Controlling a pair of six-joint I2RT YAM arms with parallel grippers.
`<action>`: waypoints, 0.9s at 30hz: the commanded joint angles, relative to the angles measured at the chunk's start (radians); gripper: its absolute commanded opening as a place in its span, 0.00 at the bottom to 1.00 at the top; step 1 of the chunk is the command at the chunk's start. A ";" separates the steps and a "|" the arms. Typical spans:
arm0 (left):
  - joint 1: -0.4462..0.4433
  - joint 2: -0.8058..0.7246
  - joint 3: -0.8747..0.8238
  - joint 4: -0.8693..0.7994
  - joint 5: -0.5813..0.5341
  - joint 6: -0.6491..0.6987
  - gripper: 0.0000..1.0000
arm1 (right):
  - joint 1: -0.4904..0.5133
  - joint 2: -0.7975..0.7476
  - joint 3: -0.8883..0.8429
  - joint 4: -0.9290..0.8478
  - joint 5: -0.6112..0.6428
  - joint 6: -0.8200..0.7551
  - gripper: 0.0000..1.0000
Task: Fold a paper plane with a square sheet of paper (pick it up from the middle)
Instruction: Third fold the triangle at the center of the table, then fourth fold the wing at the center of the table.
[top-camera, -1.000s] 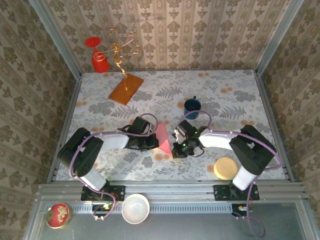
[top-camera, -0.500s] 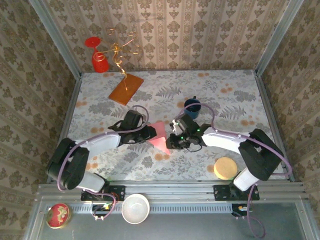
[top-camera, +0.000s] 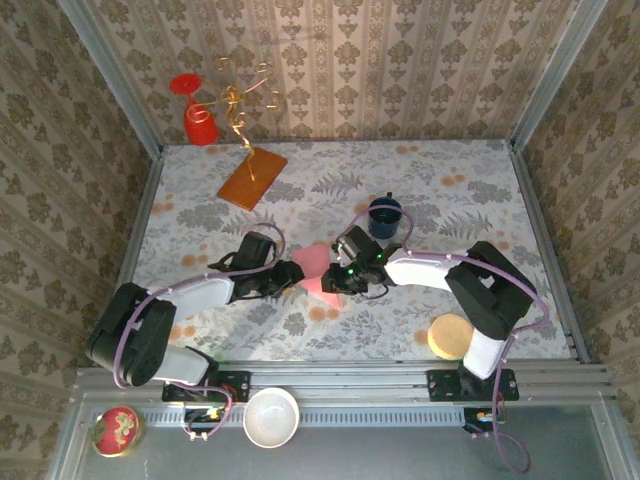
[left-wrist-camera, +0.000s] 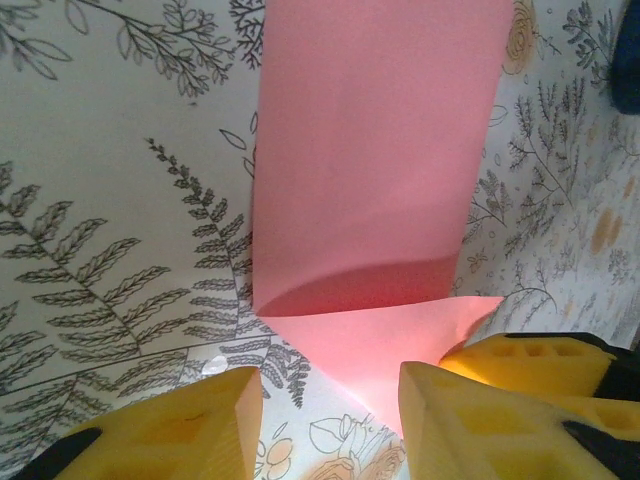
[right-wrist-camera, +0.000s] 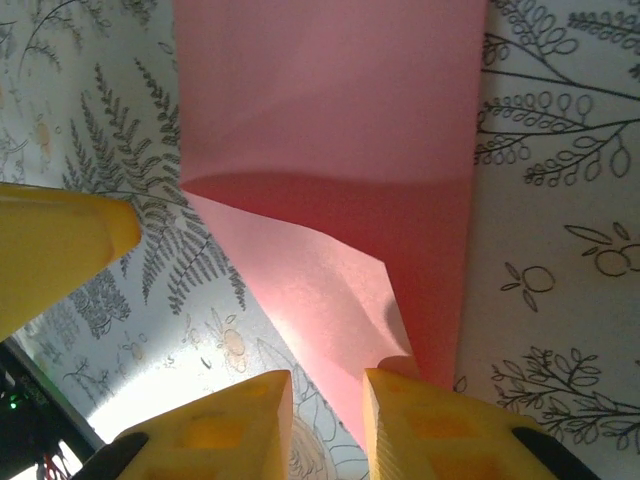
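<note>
Two grippers crowd the creased paper (top-camera: 314, 262) — left gripper (left-wrist-camera: 328, 375) is partly open. We see right gripper (right-wrist-camera: 326, 378) barely parted.

My arms (top-camera: 205, 290) are white shells with black joints, each with a looping purple cable (top-camera: 150, 297). My fingers (left-wrist-camera: 180, 425) are chunky yellow wedges with moulded hollows; a green light (top-camera: 345, 270) glows at my right wrist.

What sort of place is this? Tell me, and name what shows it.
Probably a staged robot test cell, not a home: patterned walls held in aluminium rails, a left arm and right arm bolted at the edge of a floral table, a pink paper sheet between them.
</note>
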 joint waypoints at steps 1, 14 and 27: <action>0.004 0.024 0.014 0.021 0.030 -0.020 0.41 | -0.012 0.023 -0.006 0.002 0.024 0.033 0.27; 0.004 0.083 0.032 0.061 0.053 -0.034 0.38 | -0.021 0.046 -0.017 -0.004 0.009 0.039 0.25; 0.015 0.120 0.027 0.179 0.121 -0.060 0.37 | -0.028 0.040 -0.029 0.004 0.007 0.038 0.24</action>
